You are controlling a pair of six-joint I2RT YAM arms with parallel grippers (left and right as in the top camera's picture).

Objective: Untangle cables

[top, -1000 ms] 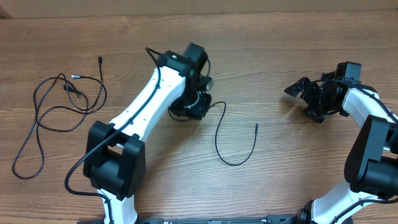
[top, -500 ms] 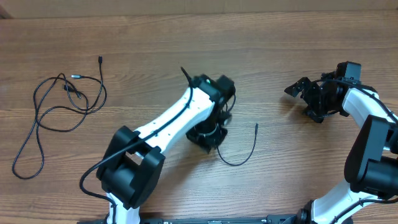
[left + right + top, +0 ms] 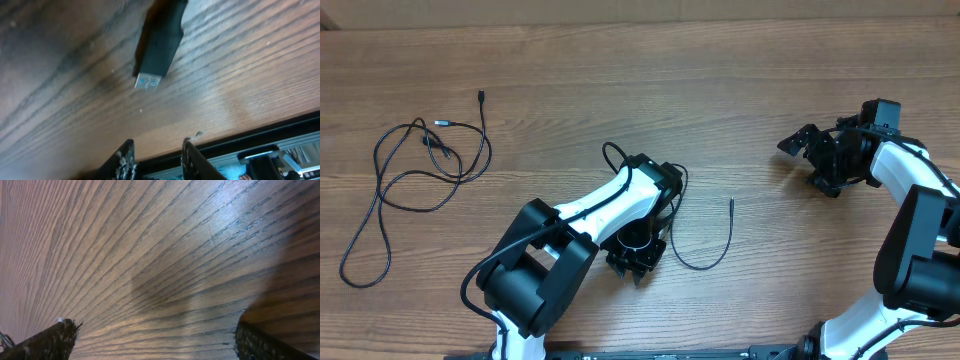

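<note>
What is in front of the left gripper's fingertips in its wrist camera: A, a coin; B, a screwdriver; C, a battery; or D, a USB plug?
D: the left wrist view shows a black USB plug with a silver tip against the wooden table, just beyond the left gripper, with nothing between its fingers.

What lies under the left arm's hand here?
A black USB plug with a silver tip lies free on the wooden table, beyond the parted fingers of the left hand. Overhead, the white left arm hides the plug and part of the thin black cord.
</note>
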